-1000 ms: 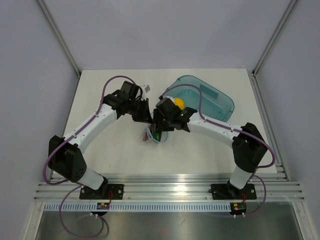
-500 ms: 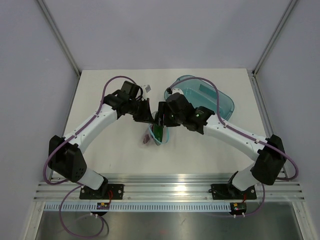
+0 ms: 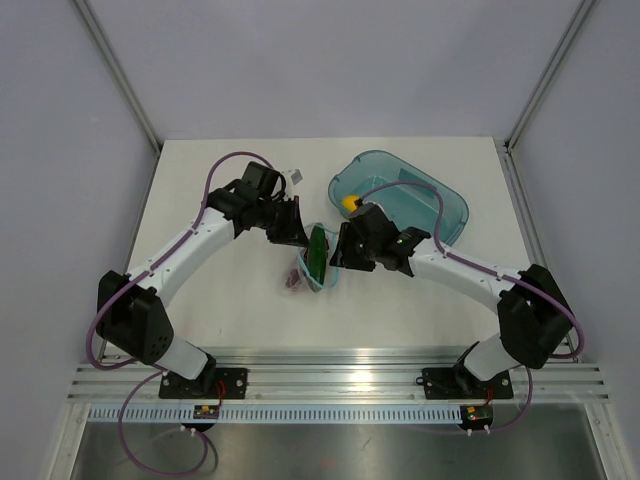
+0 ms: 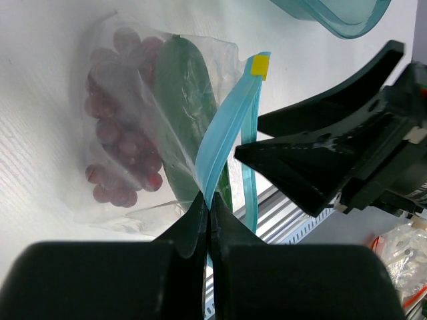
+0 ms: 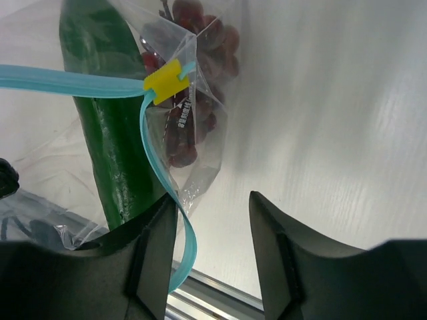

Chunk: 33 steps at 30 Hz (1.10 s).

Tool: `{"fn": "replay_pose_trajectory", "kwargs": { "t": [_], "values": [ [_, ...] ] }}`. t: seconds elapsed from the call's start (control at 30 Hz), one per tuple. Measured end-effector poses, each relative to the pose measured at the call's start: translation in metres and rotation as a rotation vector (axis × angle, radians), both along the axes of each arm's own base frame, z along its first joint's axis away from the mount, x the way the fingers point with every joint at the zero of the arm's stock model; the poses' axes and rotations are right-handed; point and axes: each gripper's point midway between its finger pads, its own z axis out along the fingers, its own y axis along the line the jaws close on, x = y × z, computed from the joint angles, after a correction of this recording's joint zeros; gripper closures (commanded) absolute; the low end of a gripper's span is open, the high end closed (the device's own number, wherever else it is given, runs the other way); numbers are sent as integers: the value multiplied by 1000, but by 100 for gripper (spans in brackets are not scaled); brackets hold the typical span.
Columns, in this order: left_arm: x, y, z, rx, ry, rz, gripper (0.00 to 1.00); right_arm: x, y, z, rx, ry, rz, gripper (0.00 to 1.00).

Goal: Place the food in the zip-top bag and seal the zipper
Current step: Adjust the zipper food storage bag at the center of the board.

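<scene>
The clear zip-top bag lies mid-table with the dark red grapes and the dark green cucumber inside; the cucumber sticks up out of the mouth. My left gripper is shut on the light blue zipper and holds that edge up. The zipper's yellow slider sits at its end. My right gripper is open and empty just right of the bag, and one zipper strand hangs by its left finger. The yellow lemon lies in the teal tray.
The teal translucent tray stands at the back right, behind my right arm. The table's front rail runs along the near edge.
My right gripper has drawn back to the right from over the bag's mouth and is open. The cucumber now shows standing in the bag. My left gripper has held still.
</scene>
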Motion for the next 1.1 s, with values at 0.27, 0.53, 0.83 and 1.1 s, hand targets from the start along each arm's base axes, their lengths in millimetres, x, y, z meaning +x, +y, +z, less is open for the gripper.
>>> {"fn": "replay_pose_trajectory", "kwargs": {
  "t": [0.27,0.53,0.83,1.1],
  "values": [
    [0,0,0,0,0,0,100,-4,19,-6,81,31,47,64],
    [0,3,1,11,3,2,100,-2,20,9,71,16,72,100],
    [16,29,5,68,-31,58,100,17,12,98,84,-197,69,100],
    [9,27,3,86,-18,37,100,14,10,72,-2,-131,104,100]
  ]
}}
